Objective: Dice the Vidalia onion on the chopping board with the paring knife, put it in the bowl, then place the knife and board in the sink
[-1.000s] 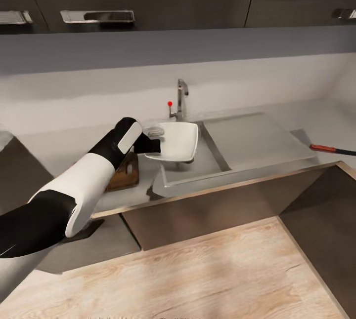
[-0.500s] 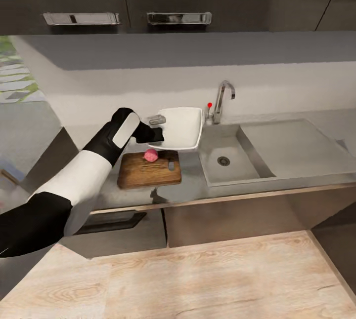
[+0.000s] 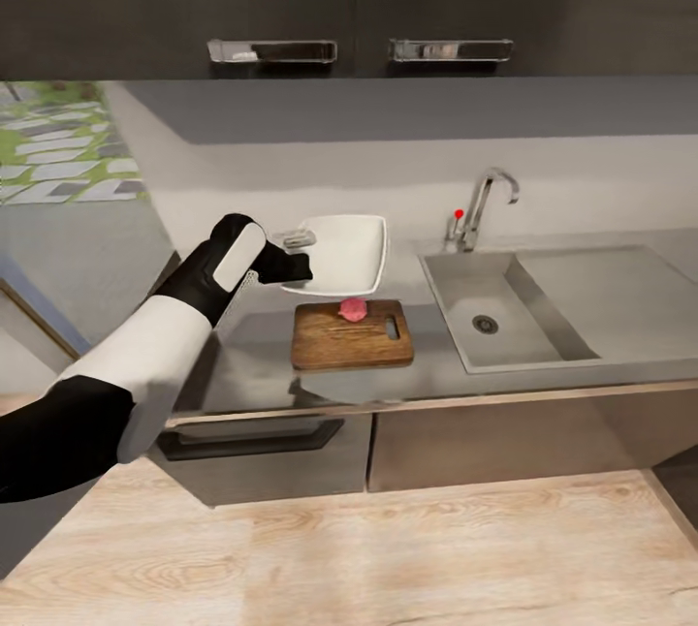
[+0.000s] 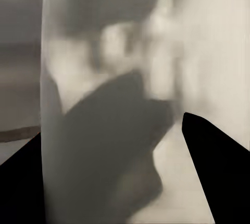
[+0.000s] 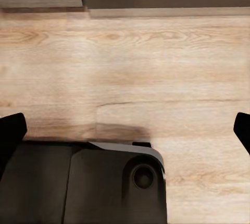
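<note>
You're looking down on the countertop (image 3: 252, 364), one long grey run with one sink (image 3: 504, 316) set toward its right end, basin bare down to the drain, so the onion is out of it. Your left gripper (image 3: 296, 253) is pinched onto the rim of the bowl (image 3: 339, 253) and carries it in the air, tilted, hanging just over the back edge of the chopping board (image 3: 351, 335). That's the relation your next move turns on: the board lies below and slightly right of the bowl, near the counter's front edge, its long axis running along that edge with the slot handle at the end nearer the sink. One pinkish onion piece (image 3: 352, 308) sits at the board's back edge, almost under the bowl's rim; whether it's diced I can't tell. The left arm is plainly the nearer one. In the right wrist view the right gripper (image 5: 125, 130) points at the wood floor (image 5: 156, 67), fingers spread wide, holding nothing. Count: one bowl, one board, one onion lump.
</note>
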You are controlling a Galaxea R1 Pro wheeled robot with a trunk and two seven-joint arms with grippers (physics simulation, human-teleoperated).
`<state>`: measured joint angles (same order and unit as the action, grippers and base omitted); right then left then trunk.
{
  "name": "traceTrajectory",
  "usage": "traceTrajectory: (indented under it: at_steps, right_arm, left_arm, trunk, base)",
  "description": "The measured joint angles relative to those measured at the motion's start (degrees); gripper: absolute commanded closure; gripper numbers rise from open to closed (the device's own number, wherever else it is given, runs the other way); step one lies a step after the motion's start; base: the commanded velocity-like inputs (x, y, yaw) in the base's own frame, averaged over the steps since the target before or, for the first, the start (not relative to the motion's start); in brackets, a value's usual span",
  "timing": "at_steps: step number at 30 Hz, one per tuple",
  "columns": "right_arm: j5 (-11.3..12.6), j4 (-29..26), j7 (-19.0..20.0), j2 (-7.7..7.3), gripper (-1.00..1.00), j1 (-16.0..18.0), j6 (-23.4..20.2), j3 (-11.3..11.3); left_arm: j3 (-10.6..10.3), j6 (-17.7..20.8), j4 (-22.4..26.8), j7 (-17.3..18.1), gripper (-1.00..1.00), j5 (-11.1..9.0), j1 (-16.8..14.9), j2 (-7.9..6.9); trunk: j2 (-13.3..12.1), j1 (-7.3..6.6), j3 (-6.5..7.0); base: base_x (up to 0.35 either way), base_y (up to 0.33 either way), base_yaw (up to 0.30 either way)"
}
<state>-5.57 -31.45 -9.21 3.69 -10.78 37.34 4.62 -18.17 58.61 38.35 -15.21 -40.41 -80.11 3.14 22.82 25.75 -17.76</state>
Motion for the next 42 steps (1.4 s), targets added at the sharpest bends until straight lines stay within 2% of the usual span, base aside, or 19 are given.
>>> traceTrajectory:
  at_steps: [4, 9, 18, 23, 42]
  right_arm:
    - [0.0, 0.0, 0.0, 0.0, -1.0, 0.0, 0.0, 0.0]
    - [0.0, 0.0, 0.0, 0.0, -1.0, 0.0, 0.0, 0.0]
    - [0.0, 0.0, 0.0, 0.0, -1.0, 0.0, 0.0, 0.0]
    - [0.0, 0.0, 0.0, 0.01, -1.0, 0.0, 0.0, 0.0]
    - [0.0, 0.0, 0.0, 0.01, -1.0, 0.0, -0.1, 0.0]
  left_arm:
    - [0.0, 0.0, -4.3, -0.1, 1.0, 0.2, 0.0, -0.94]
    - [0.0, -0.1, -7.1, -0.1, 1.0, 0.1, 0.0, -1.23]
    - [0.0, -0.2, -7.8, -0.1, 1.0, 0.1, 0.1, -1.26]
    - [0.0, -0.3, -8.6, -0.1, 1.0, 0.2, 0.1, -1.19]
    - [-0.3, -0.5, -8.7, -0.2, 1.0, 0.4, 0.1, -0.98]
  trunk:
    - [0.0, 0.0, 0.05]
    - [0.0, 0.0, 0.06]
    - [0.0, 0.0, 0.06]
    - [0.0, 0.0, 0.06]
    - [0.0, 0.0, -0.74]
  base:
    - [0.0, 0.303, 0.005]
    - [0.0, 0.303, 0.152]
    - [0.0, 0.302, 0.27]
    - [0.0, 0.123, 0.244]
    - [0.0, 0.003, 0.009]
